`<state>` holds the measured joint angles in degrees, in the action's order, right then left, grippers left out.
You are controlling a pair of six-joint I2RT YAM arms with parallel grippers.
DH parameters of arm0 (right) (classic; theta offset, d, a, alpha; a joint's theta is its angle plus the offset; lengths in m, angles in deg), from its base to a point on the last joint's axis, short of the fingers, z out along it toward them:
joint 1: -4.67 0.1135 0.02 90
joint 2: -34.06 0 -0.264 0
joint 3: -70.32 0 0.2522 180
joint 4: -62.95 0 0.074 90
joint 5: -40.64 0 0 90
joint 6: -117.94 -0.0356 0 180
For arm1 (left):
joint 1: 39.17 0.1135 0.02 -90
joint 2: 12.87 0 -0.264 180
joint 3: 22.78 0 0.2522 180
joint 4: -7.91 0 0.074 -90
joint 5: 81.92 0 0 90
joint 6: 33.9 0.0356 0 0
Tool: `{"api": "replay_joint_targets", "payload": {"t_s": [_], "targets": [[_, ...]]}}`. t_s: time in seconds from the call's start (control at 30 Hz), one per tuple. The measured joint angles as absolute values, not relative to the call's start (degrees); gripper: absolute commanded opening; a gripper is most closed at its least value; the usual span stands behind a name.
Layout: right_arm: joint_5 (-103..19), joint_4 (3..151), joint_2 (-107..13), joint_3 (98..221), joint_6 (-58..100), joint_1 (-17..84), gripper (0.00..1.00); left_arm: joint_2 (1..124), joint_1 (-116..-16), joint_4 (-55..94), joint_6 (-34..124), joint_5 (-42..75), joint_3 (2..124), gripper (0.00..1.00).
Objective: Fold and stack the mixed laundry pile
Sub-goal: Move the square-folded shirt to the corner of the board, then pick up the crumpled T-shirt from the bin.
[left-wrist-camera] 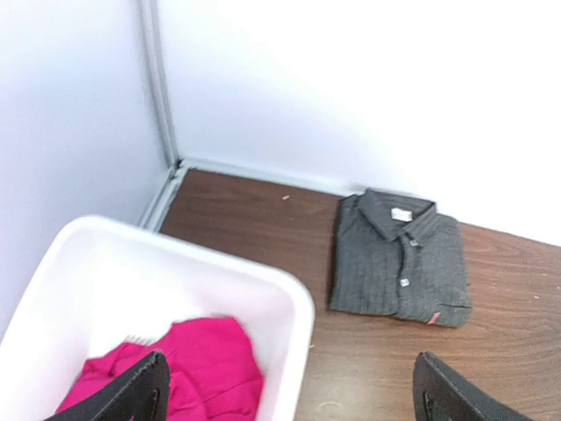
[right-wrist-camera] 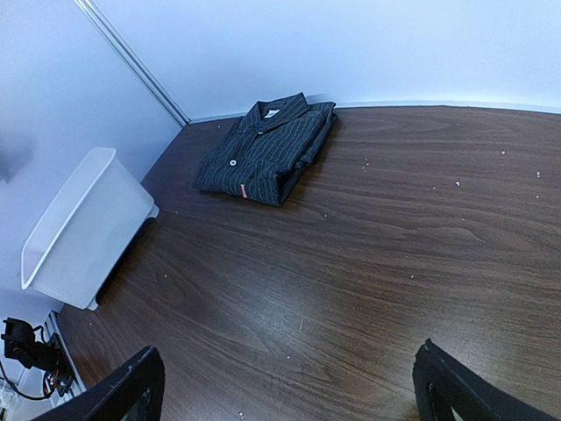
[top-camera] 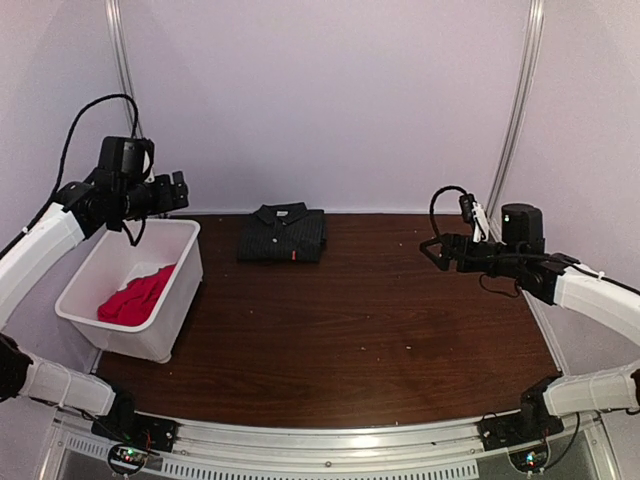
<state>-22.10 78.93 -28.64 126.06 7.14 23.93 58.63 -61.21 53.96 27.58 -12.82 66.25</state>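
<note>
The left tool [top-camera: 178, 193] hangs over the white bin [top-camera: 186, 268], wide apart and empty. The red T-shirt [top-camera: 138, 293] lies bunched inside. The dark shirt [top-camera: 283, 235] sits folded on the far surface [top-camera: 380, 330]. The right tool [top-camera: 432, 250] is apart, empty.

We see a white plastic bin [top-camera: 186, 290] standing at the left side of a dark brown wooden table [top-camera: 380, 330], whose surface is dotted with pale specks [right-wrist-camera: 457, 184]. Behind the far edge rises a plain pale wall [top-camera: 330, 100], with slim metal poles [top-camera: 519, 110] at its left and right.
</note>
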Motion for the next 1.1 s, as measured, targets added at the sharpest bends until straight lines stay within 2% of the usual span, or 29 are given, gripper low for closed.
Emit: {"api": "replay_joint_targets", "payload": {"t_s": [0.23, 0.4, 0.6, 0.67, 0.7, 0.8, 0.87, 0.9, 1.1], "targets": [[-20.09, 78.25, -31.33, 127.35, 7.19, 23.93, 1.0, 55.88, -45.93, 59.77, 24.33, -10.11, 50.32, 0.98], [-19.3, 78.21, -32.68, 128.09, 7.16, 23.93, 1.0, 59.29, -43.94, 59.8, 23.96, -8.12, 42.93, 0.98], [-18.12, 77.88, -33.51, 128.11, 6.94, 23.93, 1.0, 70.13, -43.59, 56.02, 23.8, -5.78, 41.14, 0.97], [-17.81, 77.09, -34.1, 128.11, 6.7, 23.93, 1.0, 73.82, -43.59, 54.11, 23.54, -5.48, 40.46, 0.87], [-17.75, 76.85, -34.26, 128.09, 6.62, 23.91, 1.0, 74.92, -43.59, 53.15, 23.23, -5.41, 40.26, 0.75], [-17.42, 76.02, -34.56, 128.09, 6.46, 23.93, 1.0, 75.51, -43.62, 51.4, 22.54, -5.54, 40.28, 0.26], [-17.2, 75.56, -34.58, 128.11, 6.46, 23.93, 1.0, 75.57, -43.84, 50.81, 22.54, -5.7, 40.26, 0.04], [-17.16, 75.45, -34.58, 128.09, 6.46, 23.93, 1.0, 75.31, -43.86, 50.59, 22.51, -5.89, 40.26, 0.0], [-16.81, 75.35, -34.58, 128.11, 6.49, 23.91, 1.0, 68.53, -43.81, 55.14, 22.8, -9.48, 42.4, 0.0]]}}
